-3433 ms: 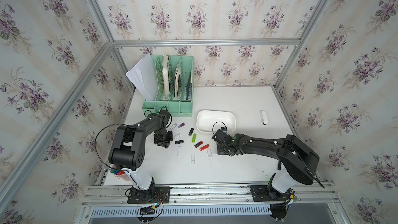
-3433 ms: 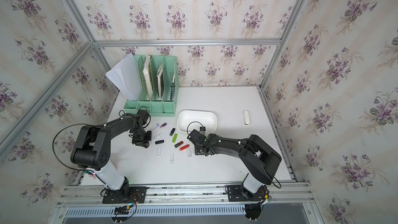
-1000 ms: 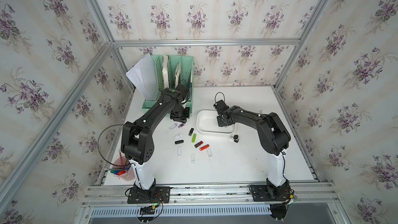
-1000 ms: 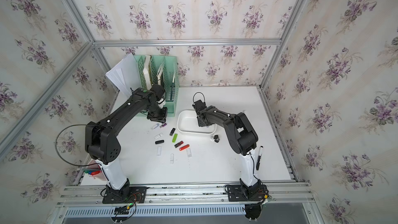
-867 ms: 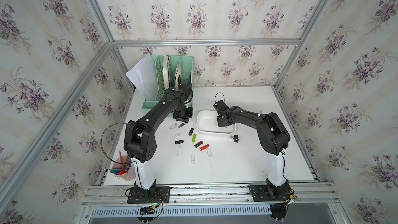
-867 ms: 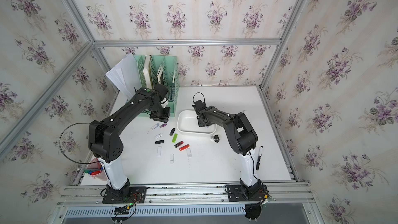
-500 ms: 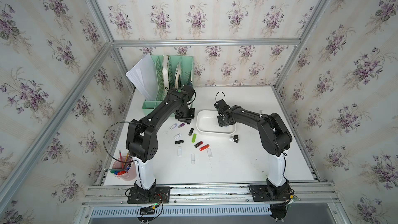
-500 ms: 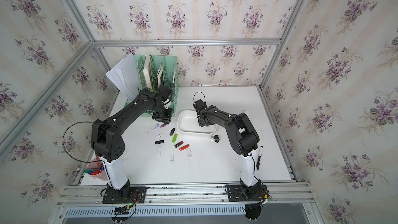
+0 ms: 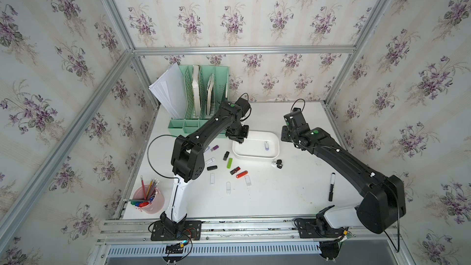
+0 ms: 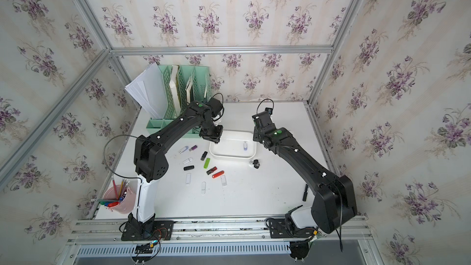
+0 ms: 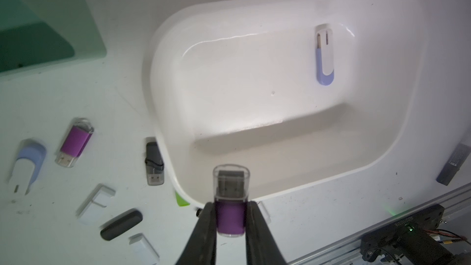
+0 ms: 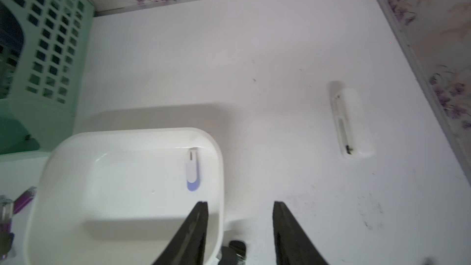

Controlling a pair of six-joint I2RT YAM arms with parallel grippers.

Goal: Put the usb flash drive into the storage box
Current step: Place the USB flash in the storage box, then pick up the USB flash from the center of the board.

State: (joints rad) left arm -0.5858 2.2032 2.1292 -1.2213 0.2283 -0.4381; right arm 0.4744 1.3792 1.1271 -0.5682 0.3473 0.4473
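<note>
Left gripper [image 11: 231, 206] clamped on a small purple USB flash drive [image 11: 231, 187] of plastic, clear cap pointing away from the black fingers [image 11: 207, 225]. Drive held in the air above the left end of the storage box [image 11: 158, 72], a shallow white plastic tub with rounded corners, cap end over the rim. Flat on the tub's floor near the right end: one white swivel drive [image 11: 325, 57] with a lavender body. Right gripper [image 12: 239, 205] above the box's right rim, jaws spread apart with nothing between, one finger over the tub and one over the white table [image 9: 267, 200]. On the table, left of the box and on the robot's side of it, loose drives: a second purple one [image 11: 75, 144], a grey one [image 11: 154, 164] with clear cap just beside the rim, a lime-green one [image 9: 230, 163], a red one [image 9: 241, 174], several white. Farther out: mint-green slotted file organizer [image 9: 183, 123] at the back left, pink pen cup [image 9: 153, 206] at the front left corner, black marker [image 9: 331, 187] toward the right.
</note>
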